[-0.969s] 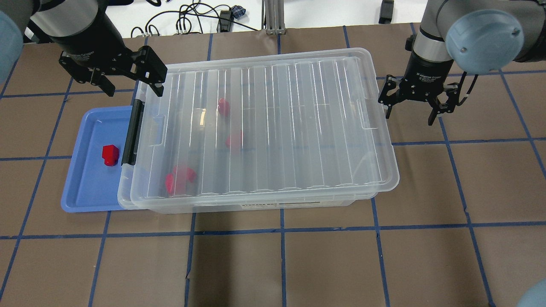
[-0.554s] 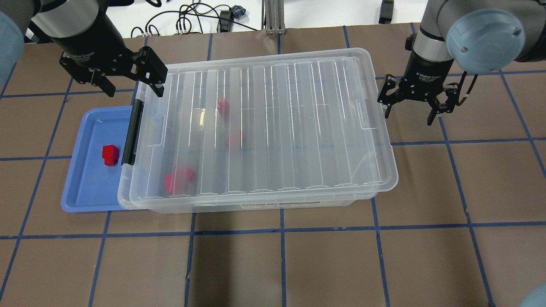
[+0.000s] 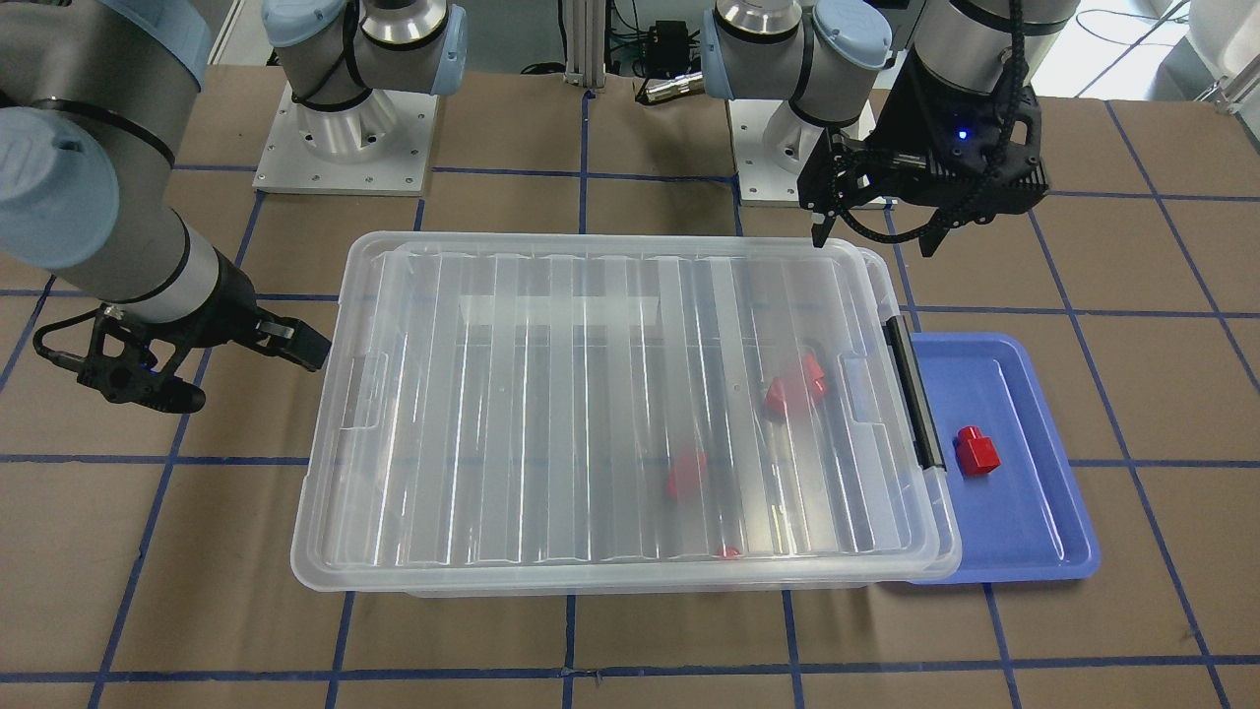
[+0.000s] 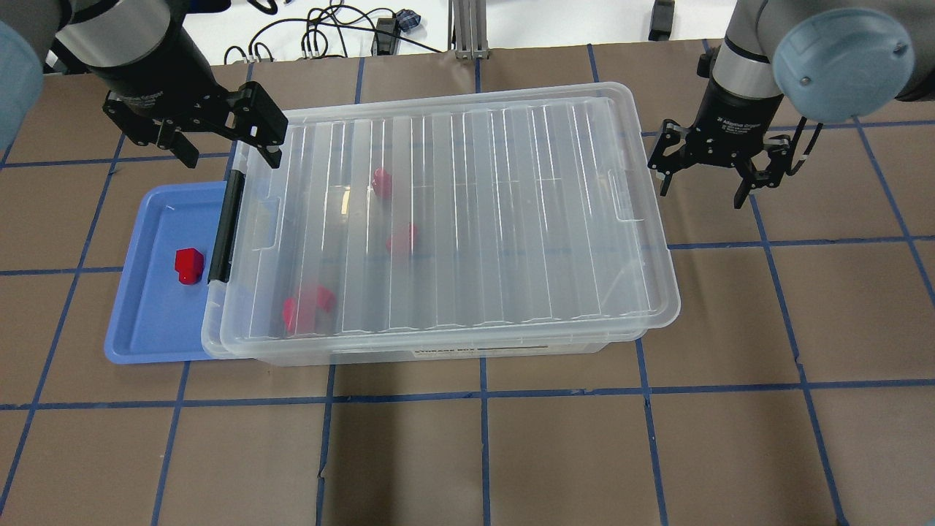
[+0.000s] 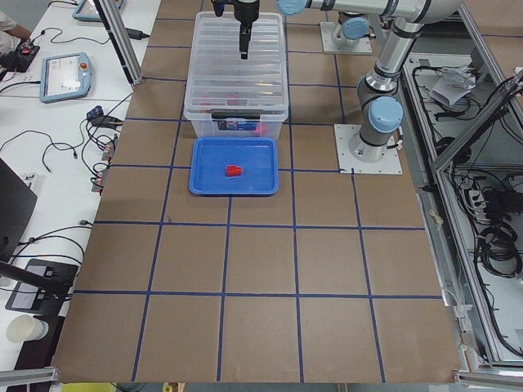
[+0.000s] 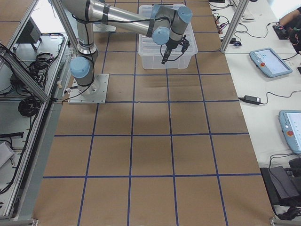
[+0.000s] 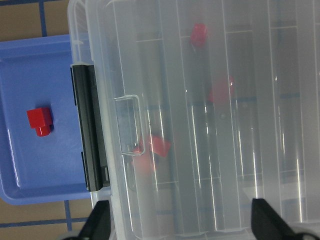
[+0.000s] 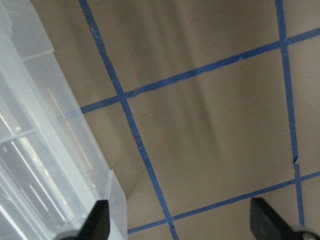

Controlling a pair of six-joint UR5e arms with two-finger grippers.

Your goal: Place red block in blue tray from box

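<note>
Front-facing view: the box [image 3: 610,581] fills the middle of the frame, and its ribbed lid [image 3: 551,394] lies over it. The black latch [image 3: 911,394] is at its right end. Just beside this end lies the blue tray [image 3: 1034,512], and the red block [image 3: 976,451] rests on the tray floor near the latch. Three other red blocks [image 3: 792,386] show only blurred through the lid. The left gripper [image 3: 874,241] hangs at the upper right, above the far corner of the box, with fingers spread and empty. The right gripper [image 3: 226,372] is at the left, beside the other end of the box, also spread and empty.

Overhead view: the latch end of the box covers the right edge of the tray. Cables [image 4: 321,36] lie at the top, past the brown table [image 4: 511,453] with its blue tape lines [image 4: 483,438].

Left side view: a teach pendant [image 5: 65,75] is at the upper left and a paper cup [image 5: 23,329] at the lower left.

Right side view: the near arm reaches to the box at the top.

Left wrist view: the fingertips stand wide apart at the bottom, above the lid.

Right wrist view: a box corner is at the left, and the rest is taped table.
</note>
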